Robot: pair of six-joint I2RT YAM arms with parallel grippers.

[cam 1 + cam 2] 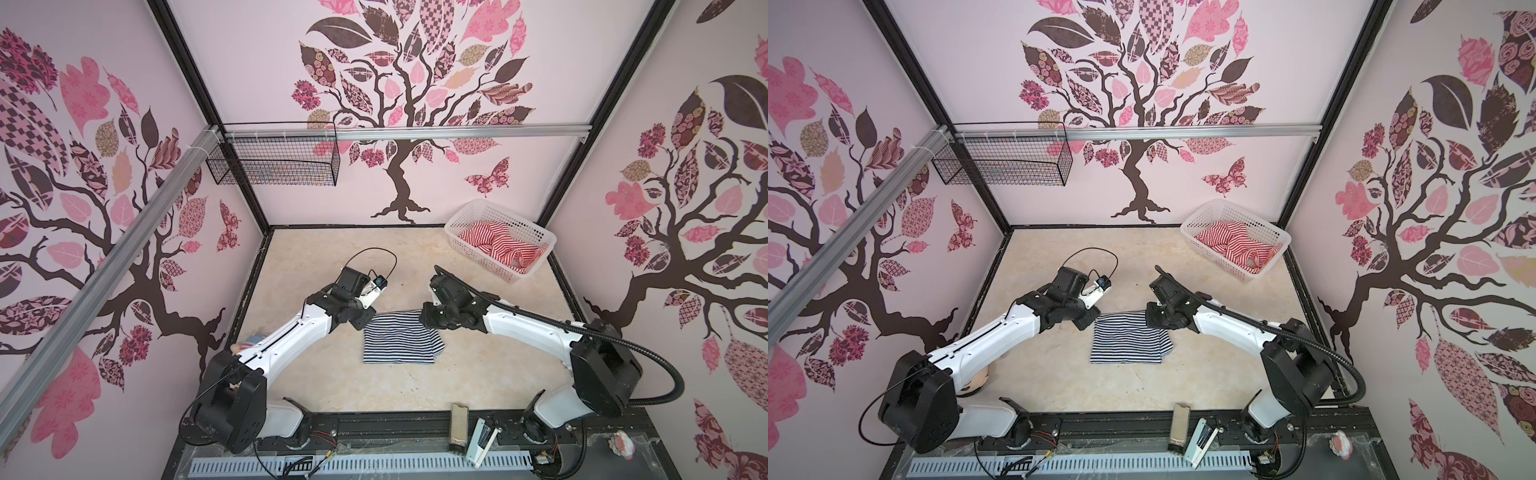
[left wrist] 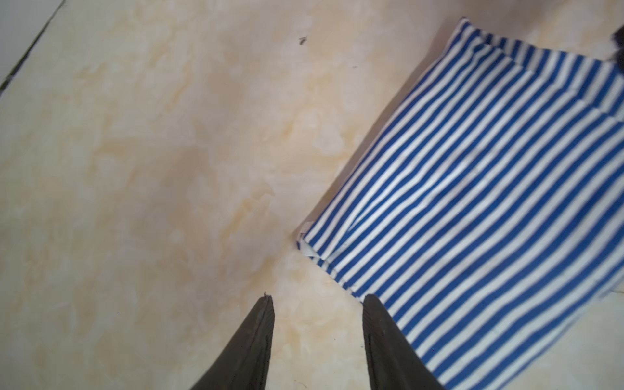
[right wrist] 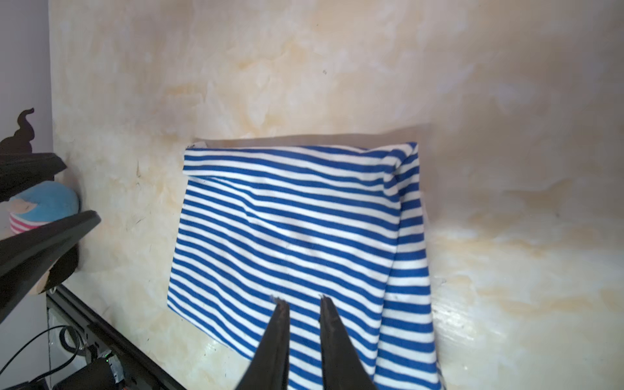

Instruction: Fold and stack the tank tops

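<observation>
My left claw [image 2: 319, 300] stands spread and empty, low over the worktop [image 2: 152, 169], one finger [image 2: 385, 337] at the edge of the navy-striped tank top [image 2: 489, 202]. My right claw [image 3: 302, 300] is parted by a narrow gap, gripping nothing, over the same top. It lies between both claws as a flat folded rectangle; I judge this fold complete. Well beyond my right claw, the red-striped tank top [image 1: 503, 245] sits crumpled in the white basket [image 1: 482, 259], so stacking waits on it.

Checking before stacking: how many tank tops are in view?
2. The navy-striped tank top lies folded on the table; the red-striped tank top sits crumpled in the white basket, which might hide more.
</observation>
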